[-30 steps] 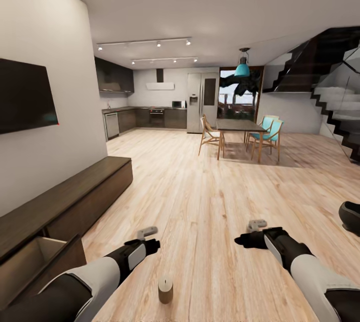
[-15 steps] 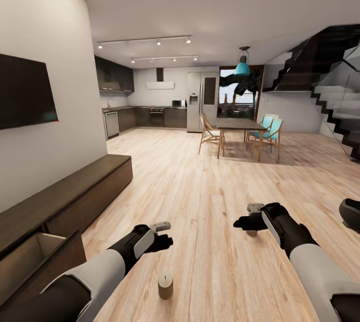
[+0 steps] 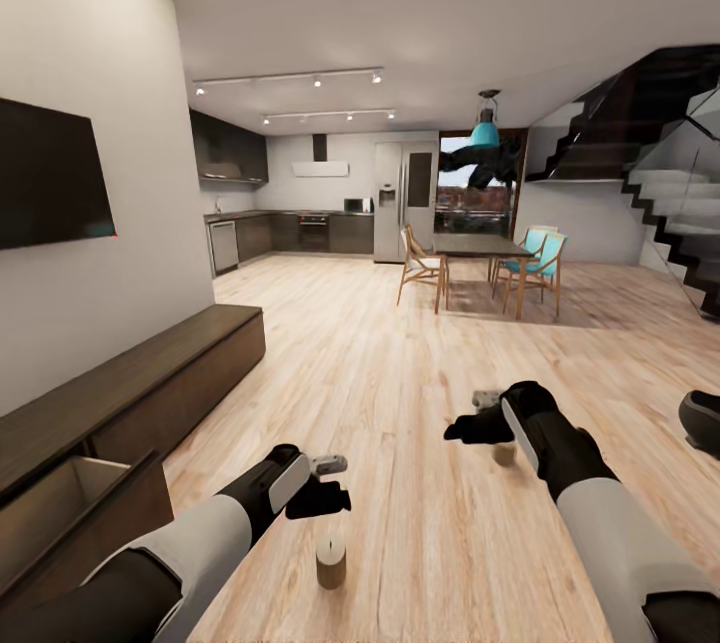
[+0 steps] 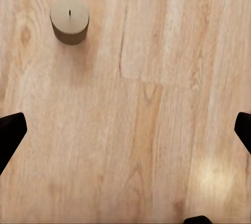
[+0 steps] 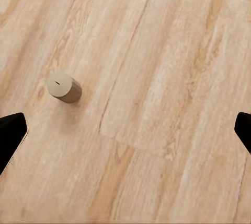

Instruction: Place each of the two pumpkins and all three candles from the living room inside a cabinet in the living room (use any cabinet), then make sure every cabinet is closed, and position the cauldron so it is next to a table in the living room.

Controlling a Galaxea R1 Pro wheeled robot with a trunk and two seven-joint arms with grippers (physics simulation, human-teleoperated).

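Two candles stand upright on the wooden floor [image 3: 420,403]. The near candle [image 3: 331,561] sits just below the left gripper [image 3: 335,485], whose fingers spread wide and empty above the boards. A second candle [image 3: 505,453] peeks out beside the right gripper [image 3: 470,423], also wide open, holding nothing. The cabinet [image 3: 150,393] stands left of the near candle, one drawer open.

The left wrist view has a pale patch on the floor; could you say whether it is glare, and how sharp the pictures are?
Left wrist view: soft glare on the floor, candle crisp with faint shadow. Head view: wide-angle bending at the edges, distant kitchen soft.
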